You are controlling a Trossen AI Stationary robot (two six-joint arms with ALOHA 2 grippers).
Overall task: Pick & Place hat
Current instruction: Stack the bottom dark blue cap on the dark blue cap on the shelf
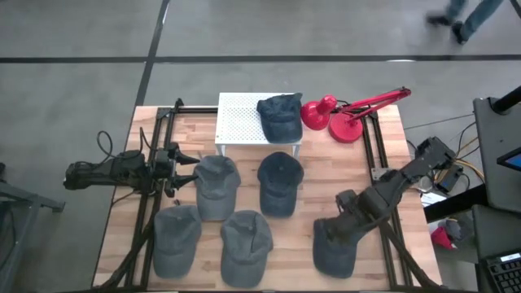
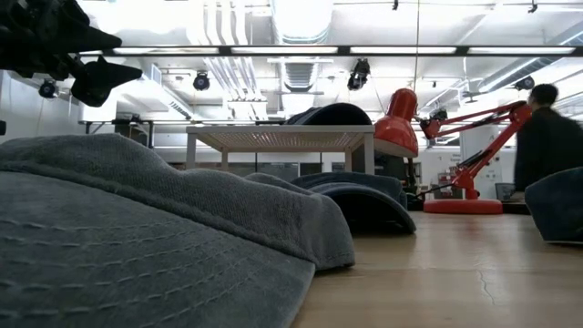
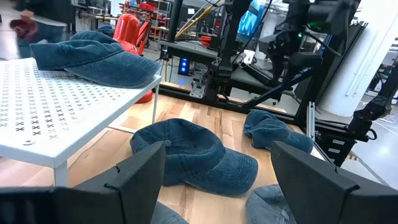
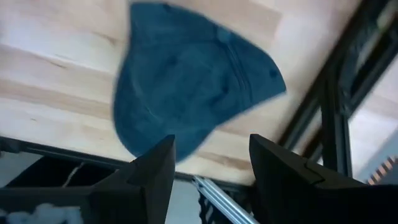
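Observation:
Several blue denim caps lie crown up on the wooden table. One more cap (image 1: 279, 116) rests on the white perforated stand (image 1: 240, 122) at the far side. My right gripper (image 1: 340, 213) is open and hovers over the cap nearest the table's right edge (image 1: 334, 246). In the right wrist view, that cap (image 4: 193, 81) shows beyond the spread fingers (image 4: 211, 146), apart from them. My left gripper (image 1: 186, 165) waits open at the table's left, beside another cap (image 1: 217, 185). It faces the middle cap (image 3: 193, 155) past its own gap (image 3: 217, 152).
A red desk lamp (image 1: 346, 114) stands at the far right, next to the stand. Black frame rails (image 1: 378, 163) run along both sides of the table. Three caps (image 1: 177, 238) (image 1: 246, 244) lie near the near edge. A person (image 2: 547, 137) walks in the room beyond.

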